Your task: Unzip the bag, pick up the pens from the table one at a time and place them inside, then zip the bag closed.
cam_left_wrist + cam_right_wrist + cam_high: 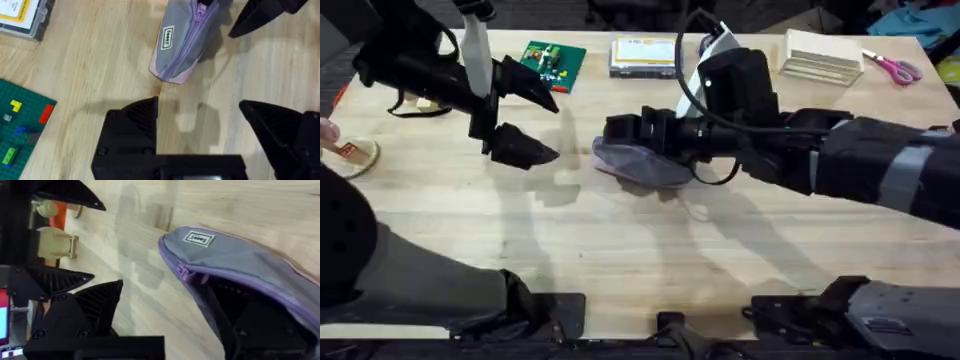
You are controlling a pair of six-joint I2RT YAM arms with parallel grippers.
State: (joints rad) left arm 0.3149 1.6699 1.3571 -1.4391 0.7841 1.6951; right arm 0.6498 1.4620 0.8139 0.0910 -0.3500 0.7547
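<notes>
On the wooden table, the bag lies mid-tabletop, its small white label unreadable. One finger of the right gripper sits inside its unzipped mouth. The left gripper hangs spread nearby.

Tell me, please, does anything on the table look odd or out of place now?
Nothing is spilled or damaged. One thing stands out: the bag lies on its side on the table with its zipper partly open, and one finger of the right claw reaches into the opening. The left claw hovers open nearby.
</notes>
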